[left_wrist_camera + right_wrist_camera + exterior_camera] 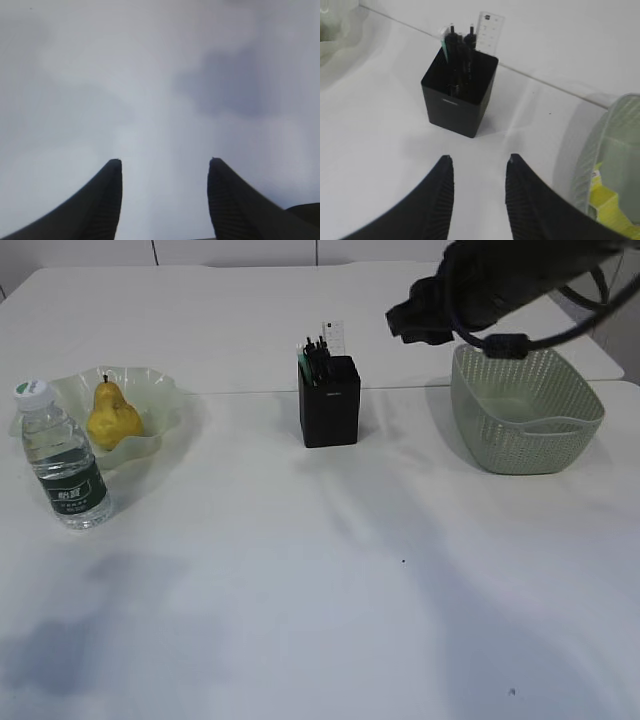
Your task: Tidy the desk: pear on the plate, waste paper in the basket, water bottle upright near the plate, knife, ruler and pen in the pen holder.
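Inside the square black pen holder [460, 97] stands a clear ruler [489, 32]; both ribbed pincers gape empty.

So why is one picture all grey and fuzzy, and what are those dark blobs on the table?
Left wrist view: only blurry bare table, soft grey shadow patch. Exterior view: blobs are arm shadows; the arm is a dark, blurred shape. Right wrist view: pen holder sharp.
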